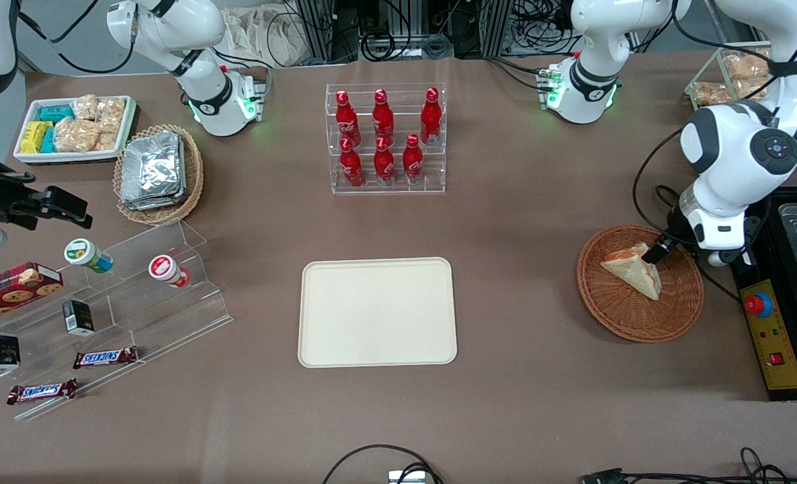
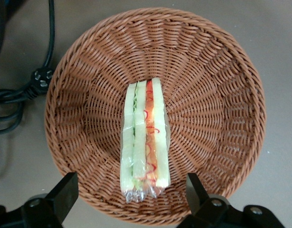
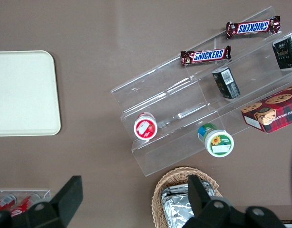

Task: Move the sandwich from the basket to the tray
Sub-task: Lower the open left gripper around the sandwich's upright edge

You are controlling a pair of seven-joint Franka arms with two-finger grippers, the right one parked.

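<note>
Sandwich [image 2: 145, 137] is lying in the basket [image 2: 217, 95], wrapped in clear film, layered edge facing up at the wrist camera: pale bread, green and red-orange filling showing. In the front view the sandwich [image 1: 634, 267] is sitting roughly mid-basket, and the basket [image 1: 640, 316] is sitting on the brown table [image 1: 539, 222] toward the working arm's end. Left gripper [image 2: 131, 194] is hovering over the basket, jaws spread wide, one finger [image 2: 65, 190] on each side of the sandwich's end, neither touching it. In the front view the gripper [image 1: 660, 252] is hovering well above the basket edge farther from the camera. Tray [image 1: 377, 312] is lying bare mid-table, well apart from the basket, toward the parked arm. Rack of red bottles [image 1: 385, 138] is standing farther from the camera than the tray
</note>
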